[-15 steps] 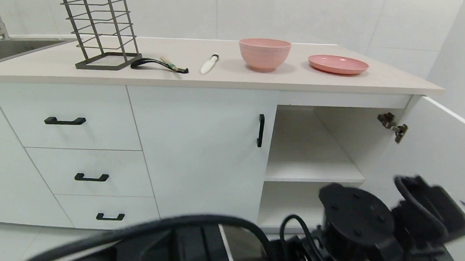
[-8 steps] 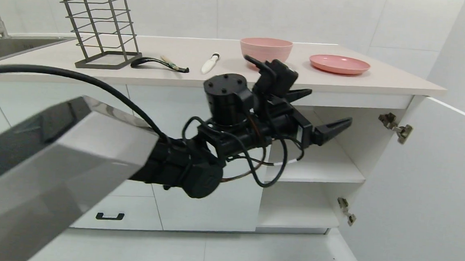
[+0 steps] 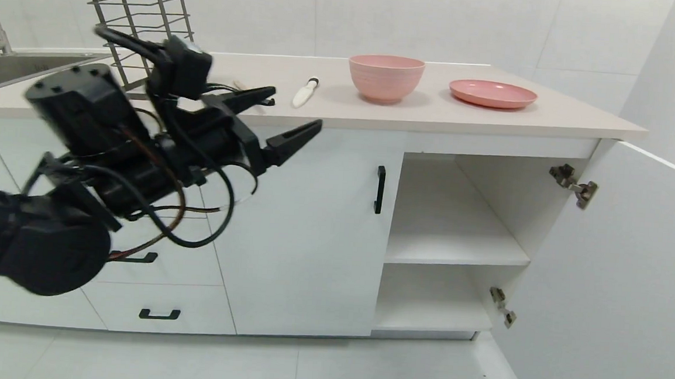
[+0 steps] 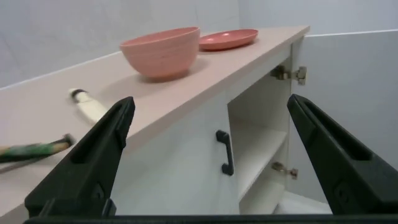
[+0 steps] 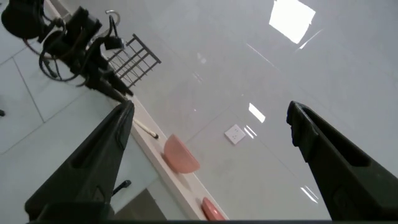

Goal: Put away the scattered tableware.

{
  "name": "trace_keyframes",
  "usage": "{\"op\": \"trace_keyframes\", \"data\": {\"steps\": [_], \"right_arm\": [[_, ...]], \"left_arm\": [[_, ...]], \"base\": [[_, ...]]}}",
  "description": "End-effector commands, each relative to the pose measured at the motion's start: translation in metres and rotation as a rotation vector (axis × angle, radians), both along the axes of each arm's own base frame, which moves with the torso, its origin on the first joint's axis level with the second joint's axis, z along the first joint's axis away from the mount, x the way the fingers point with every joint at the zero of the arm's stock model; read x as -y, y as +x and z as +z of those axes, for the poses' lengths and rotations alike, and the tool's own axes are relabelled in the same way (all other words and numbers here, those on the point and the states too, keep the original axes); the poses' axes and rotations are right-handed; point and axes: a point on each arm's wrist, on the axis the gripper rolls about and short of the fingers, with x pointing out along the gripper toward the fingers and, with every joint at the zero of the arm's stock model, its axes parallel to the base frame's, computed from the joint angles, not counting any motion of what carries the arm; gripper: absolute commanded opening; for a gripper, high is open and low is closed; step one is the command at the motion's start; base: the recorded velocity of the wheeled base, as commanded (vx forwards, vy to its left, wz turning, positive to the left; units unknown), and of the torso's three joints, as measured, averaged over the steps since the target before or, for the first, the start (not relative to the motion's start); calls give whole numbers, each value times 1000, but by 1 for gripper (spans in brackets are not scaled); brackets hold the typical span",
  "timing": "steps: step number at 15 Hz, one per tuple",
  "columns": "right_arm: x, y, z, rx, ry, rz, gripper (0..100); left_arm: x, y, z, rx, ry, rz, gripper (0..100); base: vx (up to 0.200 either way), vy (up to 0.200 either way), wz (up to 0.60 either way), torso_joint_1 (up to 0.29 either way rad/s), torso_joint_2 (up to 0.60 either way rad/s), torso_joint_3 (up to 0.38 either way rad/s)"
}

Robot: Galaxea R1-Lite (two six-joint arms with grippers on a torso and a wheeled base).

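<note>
On the beige surface (image 3: 553, 118), a round pink bowl (image 3: 385, 78) sits near a flat pink plate (image 3: 493, 93), small white utensil (image 3: 303, 92) nearby. In front, the left gripper (image 3: 295, 108) hangs, jaws apart; the right gripper (image 5: 209, 112) also apart.

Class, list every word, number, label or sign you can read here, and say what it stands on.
No text can be read.
A faint mark on the sink wall is too small to make out.
The bowl, plate and cupboard door bear no print.
</note>
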Motion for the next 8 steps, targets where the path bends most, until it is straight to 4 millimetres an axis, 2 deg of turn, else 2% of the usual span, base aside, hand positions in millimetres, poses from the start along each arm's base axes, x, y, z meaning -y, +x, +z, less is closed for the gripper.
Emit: {"op": "trace_keyframes", "data": {"steps": [1,2,4,5,6,8], "right_arm": [[-2,-17,-14,5,-2,21,100],[-2,-19,-16,0,-2,21,100],[-3,-34,-44,-130,11,41,100],[-3,-39,-50,-153,12,50,100],[-3,-50,-64,-199,40,40,100],[-1,-65,-88,-267,84,25,100]], "left_arm": [[-54,-56,16,71,-15,114,100],[-57,-59,15,70,-12,122,100],[-84,-93,-10,17,12,201,100],[-88,-104,-17,4,17,208,100],[-95,-130,-23,15,11,212,100],[-103,-157,-31,27,-2,238,100]], "base": [[0,0,0,0,0,0],[0,0,0,0,0,0],[0,0,0,0,0,0],[0,0,0,0,0,0],[0,0,0,0,0,0],[0,0,0,0,0,0]]}}
